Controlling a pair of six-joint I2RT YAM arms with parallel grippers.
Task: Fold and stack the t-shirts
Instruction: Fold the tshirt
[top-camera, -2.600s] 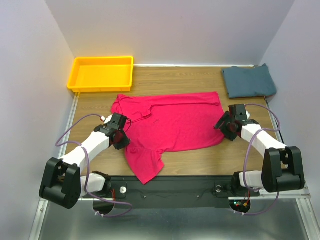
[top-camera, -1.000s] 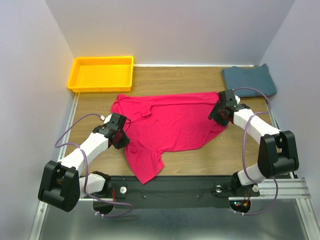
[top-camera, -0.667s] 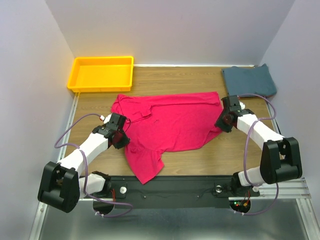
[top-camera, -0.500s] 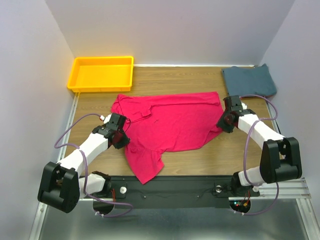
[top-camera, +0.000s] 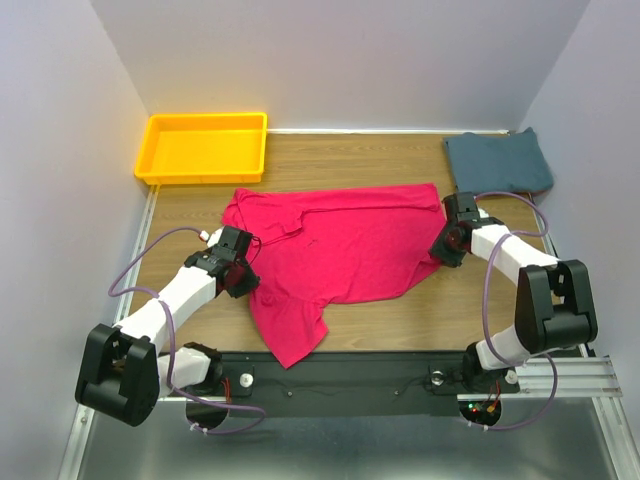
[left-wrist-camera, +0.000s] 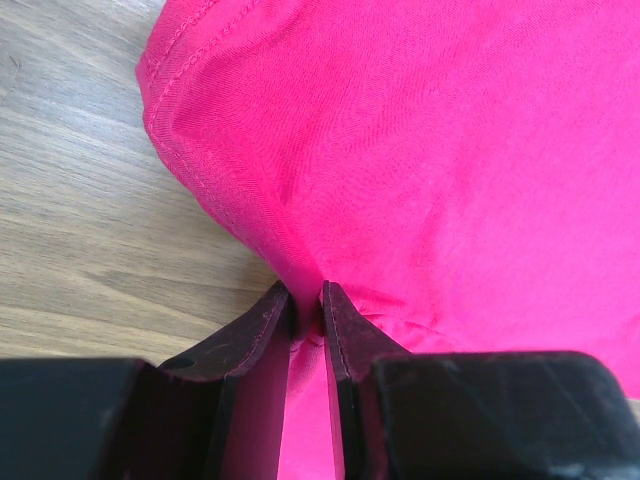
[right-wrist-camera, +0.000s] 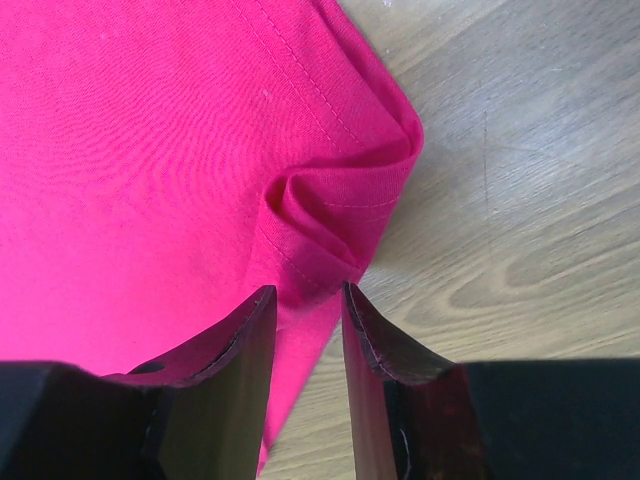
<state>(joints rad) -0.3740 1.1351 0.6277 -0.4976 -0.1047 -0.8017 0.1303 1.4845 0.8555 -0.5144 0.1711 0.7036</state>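
The crimson-pink t-shirt lies spread flat on the wooden table, collar to the left, with one part hanging toward the front edge. My left gripper is shut on a pinch of its left edge; the left wrist view shows the cloth squeezed between the fingertips. My right gripper is at the shirt's right hem. Its jaws stand slightly apart over a small fold of the hem, and wood shows between them. The teal-blue shirt lies folded at the back right corner.
A yellow plastic tray stands at the back left. Bare wooden table runs to the right of and in front of the pink shirt. Side walls stand close on both sides.
My right gripper has stayed close to the shirt's right hem. The left gripper has stayed on its pinch of cloth.
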